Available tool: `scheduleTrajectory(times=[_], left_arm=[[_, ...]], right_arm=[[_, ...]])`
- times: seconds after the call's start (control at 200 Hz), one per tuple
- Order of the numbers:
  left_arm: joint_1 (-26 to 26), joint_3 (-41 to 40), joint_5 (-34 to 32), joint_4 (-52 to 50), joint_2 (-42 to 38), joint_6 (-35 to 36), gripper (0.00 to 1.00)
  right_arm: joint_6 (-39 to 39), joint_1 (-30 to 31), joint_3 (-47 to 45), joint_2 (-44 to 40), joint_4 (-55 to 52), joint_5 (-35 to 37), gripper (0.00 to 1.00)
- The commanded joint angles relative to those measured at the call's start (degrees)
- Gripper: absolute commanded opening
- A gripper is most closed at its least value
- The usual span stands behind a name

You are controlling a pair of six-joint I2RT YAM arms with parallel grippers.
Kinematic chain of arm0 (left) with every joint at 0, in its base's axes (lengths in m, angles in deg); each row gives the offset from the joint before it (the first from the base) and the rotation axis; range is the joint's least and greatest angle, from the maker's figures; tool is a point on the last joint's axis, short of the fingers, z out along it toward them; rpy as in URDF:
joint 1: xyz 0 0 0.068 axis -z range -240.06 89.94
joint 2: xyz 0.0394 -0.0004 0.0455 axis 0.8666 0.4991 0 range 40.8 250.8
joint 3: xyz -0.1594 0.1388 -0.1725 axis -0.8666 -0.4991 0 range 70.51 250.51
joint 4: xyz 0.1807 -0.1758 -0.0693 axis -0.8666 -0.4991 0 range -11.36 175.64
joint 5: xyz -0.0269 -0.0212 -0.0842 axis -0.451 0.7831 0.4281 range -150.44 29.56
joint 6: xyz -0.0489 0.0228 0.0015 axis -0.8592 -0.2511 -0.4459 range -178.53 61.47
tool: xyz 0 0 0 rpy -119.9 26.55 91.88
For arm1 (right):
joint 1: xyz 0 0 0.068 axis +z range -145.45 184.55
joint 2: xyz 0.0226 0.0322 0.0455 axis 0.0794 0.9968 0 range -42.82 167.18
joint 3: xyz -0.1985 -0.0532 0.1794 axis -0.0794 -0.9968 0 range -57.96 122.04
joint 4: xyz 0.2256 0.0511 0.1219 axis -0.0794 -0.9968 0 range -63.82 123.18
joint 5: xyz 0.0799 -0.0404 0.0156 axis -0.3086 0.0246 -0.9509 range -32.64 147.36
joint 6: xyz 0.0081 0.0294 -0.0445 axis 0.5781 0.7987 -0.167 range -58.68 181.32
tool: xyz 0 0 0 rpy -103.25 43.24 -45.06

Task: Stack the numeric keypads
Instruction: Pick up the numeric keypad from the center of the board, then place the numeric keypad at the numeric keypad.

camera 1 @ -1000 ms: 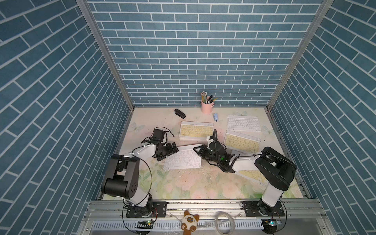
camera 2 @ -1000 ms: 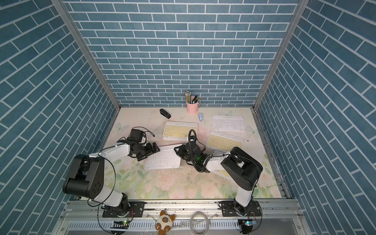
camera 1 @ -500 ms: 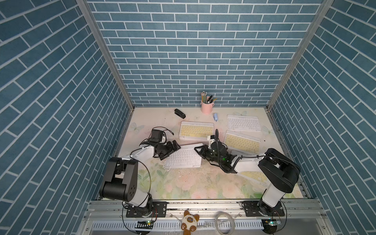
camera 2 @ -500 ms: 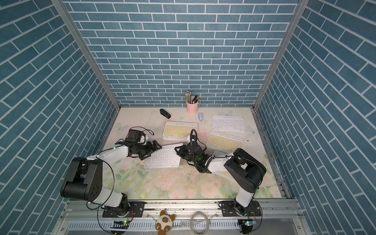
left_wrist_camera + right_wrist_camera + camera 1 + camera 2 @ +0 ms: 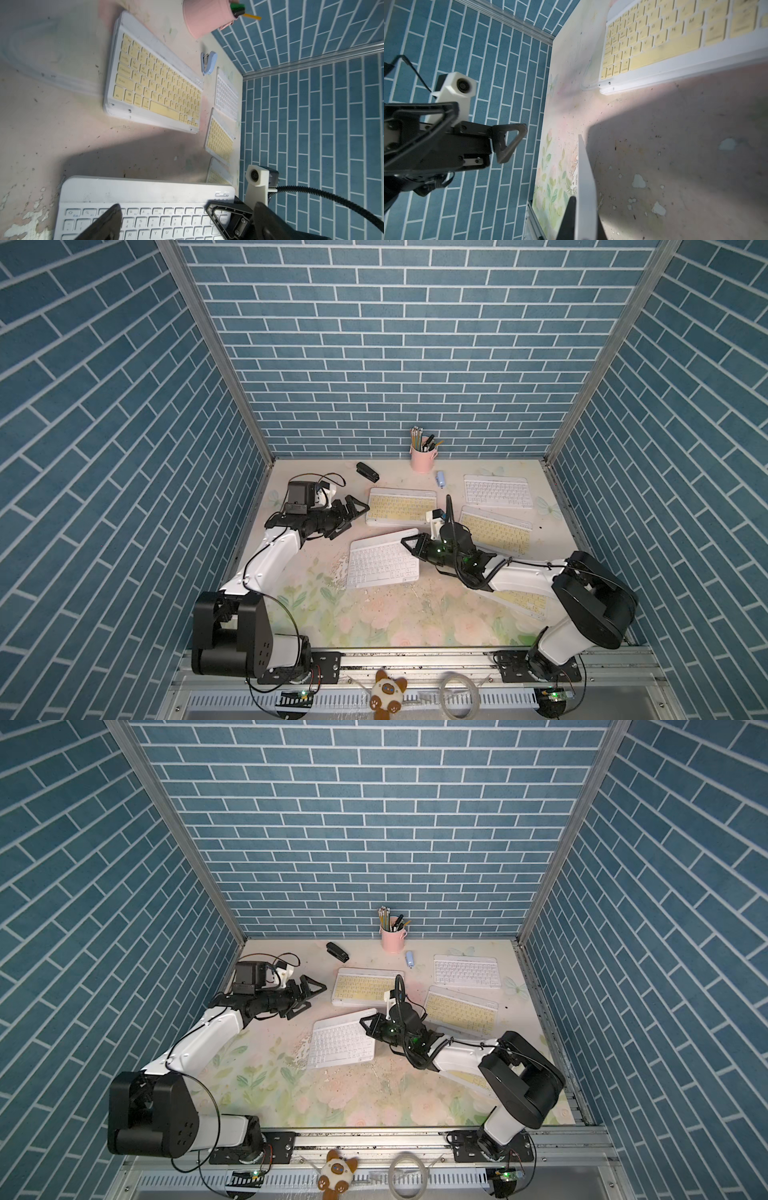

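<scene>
In both top views a white-keyed keypad is held up over mid-table. My right gripper is shut on its right edge; the right wrist view shows that edge between the fingers. My left gripper is open and empty, apart from it, beside the left end of a yellow-keyed keypad. Behind the right gripper lie another yellow keypad and a white one. A third yellow keypad is partly hidden under the right arm.
A pink pencil cup, a small blue item and a black stapler stand along the back wall. Brick walls close off the left, right and back. The floral mat has worn patches near the front.
My right gripper has shut on the white keypad's right edge. The left gripper has drawn back from that keypad toward the yellow one behind it.
</scene>
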Motion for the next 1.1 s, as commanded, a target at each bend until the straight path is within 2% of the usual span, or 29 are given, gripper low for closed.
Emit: scheduleTrajectory(times=[0.0, 0.185, 0.35, 0.56, 0.865, 1.095], left_arm=[[-1.5, 4.4, 2.6, -3.7, -1.2, 1.2, 1.0], [-1.5, 8.0, 4.4, 2.2, 1.1, -2.4, 1.0], [-1.2, 7.9, 5.1, 9.3, 3.8, -6.4, 1.0], [-0.2, 8.1, 3.7, 13.6, 7.4, -7.9, 1.0], [0.9, 8.8, 1.6, 17.5, 14.0, -9.7, 1.0], [0.9, 9.9, 0.2, 20.9, 19.4, -10.8, 1.0]], right_arm=[[-5.8, -3.3, 1.6, -5.3, -2.6, -1.6, 0.0], [-8.5, -11.2, 4.1, -8.1, -3.1, -7.5, 0.0], [-8.4, -16.5, 7.4, -5.8, -0.8, -11.9, 0.0], [-4.4, -22.0, 10.5, 3.1, 10.4, -17.9, 0.0], [2.2, -25.5, 16.7, 18.9, 27.9, -26.5, 0.0], [6.3, -27.2, 20.9, 27.4, 33.2, -29.0, 0.0]])
